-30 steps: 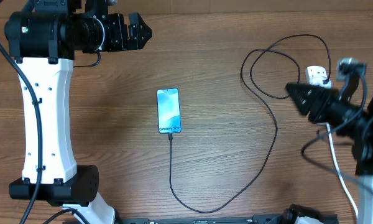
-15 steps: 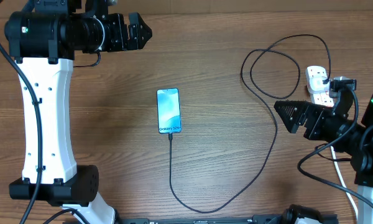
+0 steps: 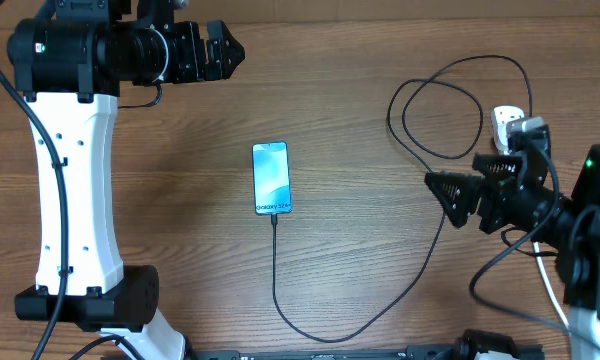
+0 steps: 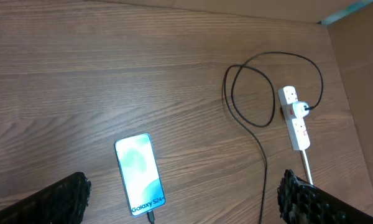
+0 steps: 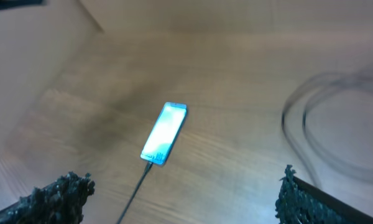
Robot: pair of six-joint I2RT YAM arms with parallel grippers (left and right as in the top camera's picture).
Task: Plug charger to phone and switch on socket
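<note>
The phone (image 3: 271, 178) lies flat at the table's middle, its screen lit blue. The charger's black cable (image 3: 276, 270) is plugged into the phone's near end, sweeps right, loops at the back right and ends in a plug at the socket (image 3: 506, 120). My right arm hides most of the socket in the overhead view. The left wrist view shows the phone (image 4: 140, 174), the cable (image 4: 261, 155) and the whole socket (image 4: 295, 118). My left gripper (image 3: 232, 52) is open and empty, high at the back left. My right gripper (image 3: 440, 200) is open and empty, left of the socket, over the cable.
The socket's thick white cord (image 3: 545, 282) runs toward the front right edge. The right wrist view is blurred and shows the phone (image 5: 165, 132) and the cable (image 5: 133, 193) between the fingers. The left arm's white column (image 3: 75, 190) stands at the left.
My right gripper has moved left and a little forward, away from the socket toward the table's middle. The left arm, phone and cable have not moved.
</note>
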